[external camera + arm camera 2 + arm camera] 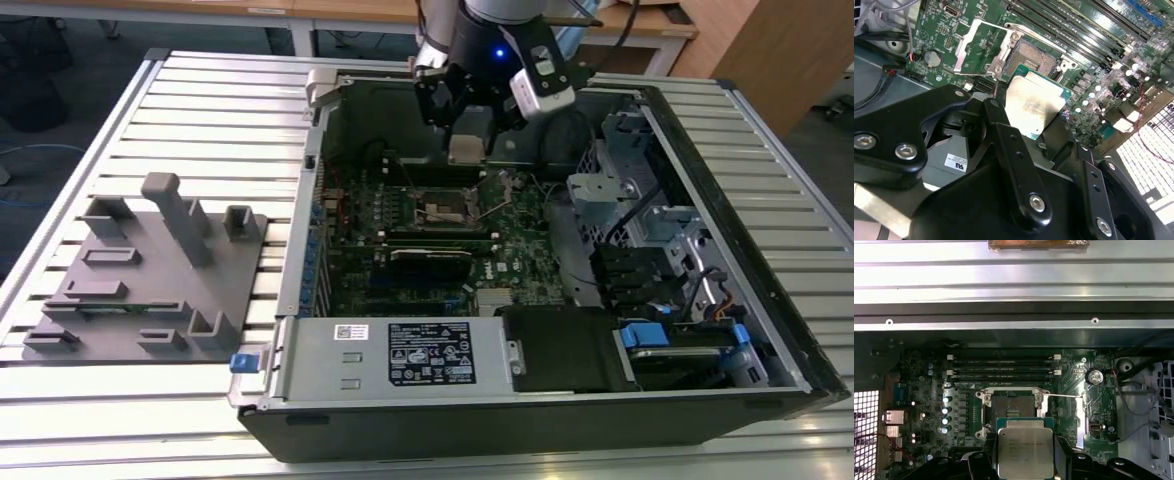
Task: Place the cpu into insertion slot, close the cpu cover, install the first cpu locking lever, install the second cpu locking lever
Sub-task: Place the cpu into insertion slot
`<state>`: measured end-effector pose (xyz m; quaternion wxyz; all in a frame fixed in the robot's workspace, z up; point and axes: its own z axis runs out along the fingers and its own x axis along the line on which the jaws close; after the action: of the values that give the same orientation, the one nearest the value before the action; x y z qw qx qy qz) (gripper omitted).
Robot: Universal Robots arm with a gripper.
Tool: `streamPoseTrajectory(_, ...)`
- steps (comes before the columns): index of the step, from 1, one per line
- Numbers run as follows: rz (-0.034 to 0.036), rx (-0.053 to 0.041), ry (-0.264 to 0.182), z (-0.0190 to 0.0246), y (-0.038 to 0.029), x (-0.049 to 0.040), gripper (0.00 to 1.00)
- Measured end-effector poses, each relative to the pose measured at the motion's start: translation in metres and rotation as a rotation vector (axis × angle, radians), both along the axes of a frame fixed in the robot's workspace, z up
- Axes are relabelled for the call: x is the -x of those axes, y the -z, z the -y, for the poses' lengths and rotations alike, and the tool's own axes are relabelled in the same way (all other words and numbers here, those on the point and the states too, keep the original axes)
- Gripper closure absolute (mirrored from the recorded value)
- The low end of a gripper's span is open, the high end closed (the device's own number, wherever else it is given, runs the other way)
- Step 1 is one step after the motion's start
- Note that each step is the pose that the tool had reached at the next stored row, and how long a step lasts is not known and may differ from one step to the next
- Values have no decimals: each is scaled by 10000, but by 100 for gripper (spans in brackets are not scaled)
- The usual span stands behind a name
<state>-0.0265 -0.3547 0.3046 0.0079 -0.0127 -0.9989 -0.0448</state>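
Currently cataloguing, largest first: the desk, slatted metal, is carrying the open computer case. The motherboard is lying flat inside. The insertion slot is sitting bare, the cpu cover standing swung open beside it. The cpu is hanging above the board, near the slot, not yet seated. My fingers are pinching it by opposite edges. I am judging it light, stiff, slick-topped and fragile underneath: edges only.

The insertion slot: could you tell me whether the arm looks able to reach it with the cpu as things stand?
Probably yes: the cpu cover is swung open, the insertion slot lies bare, and the cpu, held in the jaws, hovers close by with nothing in between.
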Motion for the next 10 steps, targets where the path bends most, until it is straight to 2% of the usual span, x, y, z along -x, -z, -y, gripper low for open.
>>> streamPoseTrajectory(10, 0, 0, 0, 7, 163, 0, 46)
